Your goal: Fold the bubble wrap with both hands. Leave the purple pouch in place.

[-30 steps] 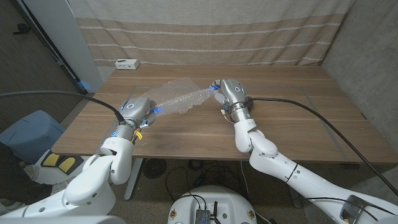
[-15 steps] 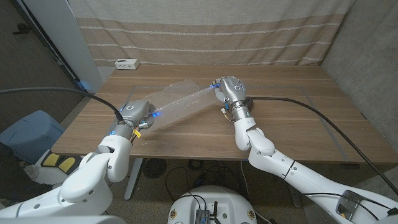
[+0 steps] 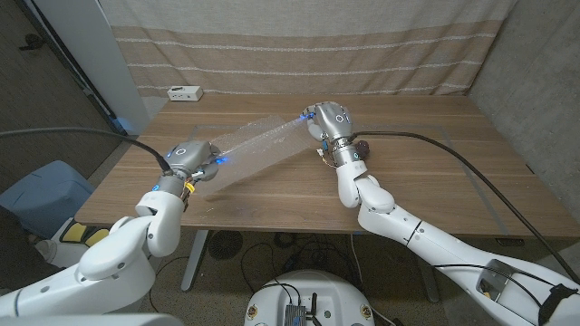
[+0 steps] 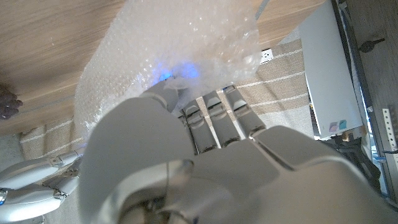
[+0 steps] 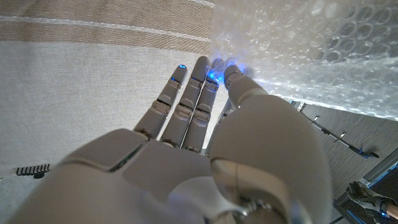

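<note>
The left hand (image 3: 188,157) is up off the table (image 3: 272,195) near its left edge, gripping one end of the bubble wrap (image 3: 258,143). From the left wrist, the fingers (image 4: 214,115) curl into the sheet (image 4: 155,62), with a blue glow where they meet it.

The wrap is stretched in the air between the two hands, a clear band running from the left edge up toward the middle of the far edge. It hangs above the wood rather than lying on it, rising toward the right end.

The right hand (image 3: 328,122) holds the other end, raised above the table a little right of centre, close to the far edge. In the right wrist view the thumb (image 5: 239,81) presses against the wrap (image 5: 292,50) while the other fingers (image 5: 186,93) reach out straight beside it; the wrap is pinched there.

A small dark thing (image 3: 362,144) sits on the table just beside the right wrist, too hidden for me to say what it is.

A white box (image 3: 184,92) rests on the table at the far left corner, in front of the striped curtain (image 3: 299,45).
</note>
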Controlling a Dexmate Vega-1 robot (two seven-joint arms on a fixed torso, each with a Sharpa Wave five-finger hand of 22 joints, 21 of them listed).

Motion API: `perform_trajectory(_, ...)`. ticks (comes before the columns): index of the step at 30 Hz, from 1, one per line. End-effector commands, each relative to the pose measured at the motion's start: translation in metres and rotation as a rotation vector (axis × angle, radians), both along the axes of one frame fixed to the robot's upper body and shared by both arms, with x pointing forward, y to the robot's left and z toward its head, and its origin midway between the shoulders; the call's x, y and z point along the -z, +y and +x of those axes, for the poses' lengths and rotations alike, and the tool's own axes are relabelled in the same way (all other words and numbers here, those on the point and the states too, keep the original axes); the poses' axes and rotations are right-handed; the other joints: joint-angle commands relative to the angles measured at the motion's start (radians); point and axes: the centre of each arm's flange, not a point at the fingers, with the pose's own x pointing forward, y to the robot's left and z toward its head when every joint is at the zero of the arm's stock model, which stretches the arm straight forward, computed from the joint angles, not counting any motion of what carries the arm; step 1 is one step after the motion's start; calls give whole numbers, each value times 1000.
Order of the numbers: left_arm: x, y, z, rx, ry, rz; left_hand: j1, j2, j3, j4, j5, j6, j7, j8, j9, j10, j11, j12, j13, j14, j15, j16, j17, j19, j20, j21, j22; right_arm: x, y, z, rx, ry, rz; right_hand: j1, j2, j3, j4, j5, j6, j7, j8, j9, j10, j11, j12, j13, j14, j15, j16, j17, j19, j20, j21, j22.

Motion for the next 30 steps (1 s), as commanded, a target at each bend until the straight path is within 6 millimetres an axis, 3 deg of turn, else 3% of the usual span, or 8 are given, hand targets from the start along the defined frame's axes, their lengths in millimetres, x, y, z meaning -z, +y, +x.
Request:
perform_trajectory(1,-21,14,11,-29,-41,13,6,0,8,1,2,8,-1,1,2,48,-33,32,33,8,-100,-4,2,-1,-7,8,2,-32,16,24,-122,30,40,-5,0,2,6,3,7,0,2,5,4,6,-3,0,-1,-117,-1,2,-5,2,3,3)
perform_trajectory(15,-47,24,38,-80,-45,63,2,-1,7,1,1,12,-6,-3,3,49,-33,31,38,12,-102,-6,3,-1,-8,13,0,-64,36,58,-195,81,58,-7,0,3,5,3,8,3,2,6,4,6,-3,-1,-3,-116,-8,3,-9,3,4,3)
perform_trajectory(30,-75,29,59,-121,-88,98,-1,-1,7,0,0,17,-7,-9,4,53,-36,31,44,17,-107,-9,4,-1,-9,20,-3,-93,45,89,-247,85,100,-7,1,4,3,4,6,6,1,6,8,5,-2,-2,1,-114,-11,7,-10,5,6,3)
